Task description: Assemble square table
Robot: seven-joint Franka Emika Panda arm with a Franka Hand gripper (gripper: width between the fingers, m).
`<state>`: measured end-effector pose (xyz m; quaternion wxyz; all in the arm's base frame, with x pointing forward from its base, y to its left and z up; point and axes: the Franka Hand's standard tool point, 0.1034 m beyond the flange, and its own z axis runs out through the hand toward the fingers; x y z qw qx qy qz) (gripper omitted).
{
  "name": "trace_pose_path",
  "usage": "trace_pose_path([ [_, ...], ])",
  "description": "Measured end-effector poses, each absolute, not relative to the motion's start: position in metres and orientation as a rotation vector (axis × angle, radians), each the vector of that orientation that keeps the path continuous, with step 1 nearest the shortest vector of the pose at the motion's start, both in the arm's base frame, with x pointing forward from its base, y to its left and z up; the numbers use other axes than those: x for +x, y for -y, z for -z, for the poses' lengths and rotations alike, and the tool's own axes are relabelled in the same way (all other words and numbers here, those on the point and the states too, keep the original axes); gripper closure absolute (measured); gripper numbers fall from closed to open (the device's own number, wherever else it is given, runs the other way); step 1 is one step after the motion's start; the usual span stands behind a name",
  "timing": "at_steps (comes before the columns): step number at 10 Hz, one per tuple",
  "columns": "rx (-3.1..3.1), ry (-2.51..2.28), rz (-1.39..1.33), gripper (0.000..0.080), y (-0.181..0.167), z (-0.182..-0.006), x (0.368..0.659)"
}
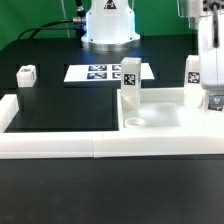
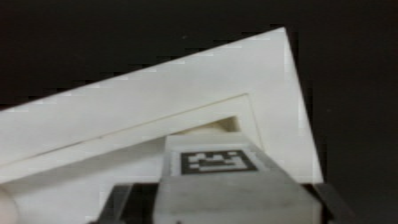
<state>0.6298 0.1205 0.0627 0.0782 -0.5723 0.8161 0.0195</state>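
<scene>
The tool (image 2: pixel 217 206) is mostly cut off. The wrist view shows only two dark fingers (image 2: pixel 135 204) at the frame edge, and in the exterior view the arm runs off the exterior view's right, so its fingertips are hard to make out there. In the wrist view the fingers sit close against both sides of the gripped leg (image 2: pixel 217 164). The tool is narrowed onto this white block, whose blurred tag faces the camera.

Below the block lies a corner of the square slab (image 2: pixel 267 90). The slab has a shallow recessed panel and a small dark notch near the block, too blurred to read further.

The exterior view places the square slab around the middle of the counter's depth, on the exterior view's right. It lies inside the angle of the white border rail (image 1: pixel 50 145), which runs along the slab's near side and up the left edge. The gripped leg stands upright at the slab's far right side.

Only the exterior view shows three other things. A second leg (image 1: pixel 130 84) stands upright on the slab's left part beside a round hole. A loose leg (image 1: pixel 26 75) lies near the counter's left edge, well apart. The marker board (image 1: pixel 108 72) lies flat toward the far edge, partly hidden behind the second leg.
</scene>
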Motion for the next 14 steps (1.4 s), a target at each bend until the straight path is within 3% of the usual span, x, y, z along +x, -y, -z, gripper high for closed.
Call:
trace_pose_path([
  [2, -1.829, -2.362, -0.047, 0.0506, -0.1192, -0.0621, 0.6293],
  [4, -2.283, -1.912, 0.022, 0.0193, -0.1194, -0.0619, 0.6316],
  [9, -2.634, -1.411, 0.062, 0.015, -0.1186, -0.0606, 0.6307],
  [12, -3.015, -0.532, 0.12, 0.015, -0.1273, -0.0636, 0.6309],
  [13, -2.996, -0.614, 0.117, 0.015, -0.1267, -0.0629, 0.6309],
  [14, -2.99, -0.642, 0.115, 0.0267, -0.1266, -0.0628, 0.6309],
])
